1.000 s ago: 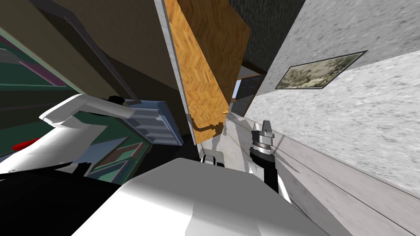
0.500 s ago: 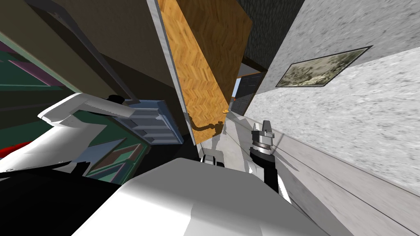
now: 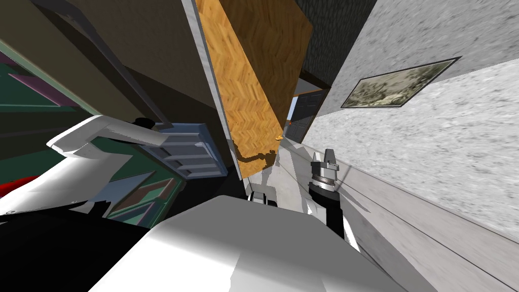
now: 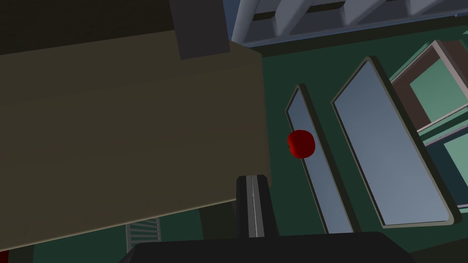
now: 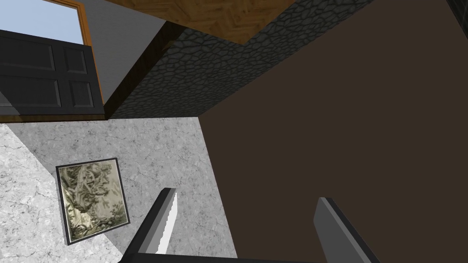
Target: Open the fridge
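Observation:
The fridge stands open on my left, its green inside (image 3: 147, 195) and glass shelves (image 4: 388, 150) showing. Its door's inner side carries grey-blue racks (image 3: 190, 152), also seen past my left hand as racks (image 4: 329, 16). A red round fruit (image 4: 300, 144) lies on a narrow glass shelf. My left arm (image 3: 101, 134) reaches to the door. The left gripper (image 4: 252, 180) is shut with nothing between its fingers, right beside the edge of a dull brown panel (image 4: 128, 137). My right gripper (image 3: 324, 161) is raised near the right wall; in its own view the right gripper (image 5: 249, 228) is open and empty.
A wood-patterned panel (image 3: 248, 101) with a pale edge rises just right of the fridge door. A grey speckled wall with a framed picture (image 3: 395, 87) runs along the right. A dark panelled door (image 3: 306, 114) lies far ahead down the narrow passage.
My head's view has shifted a little, so the wood panel and the fridge slid slightly left in the picture. Both arms keep their poses.

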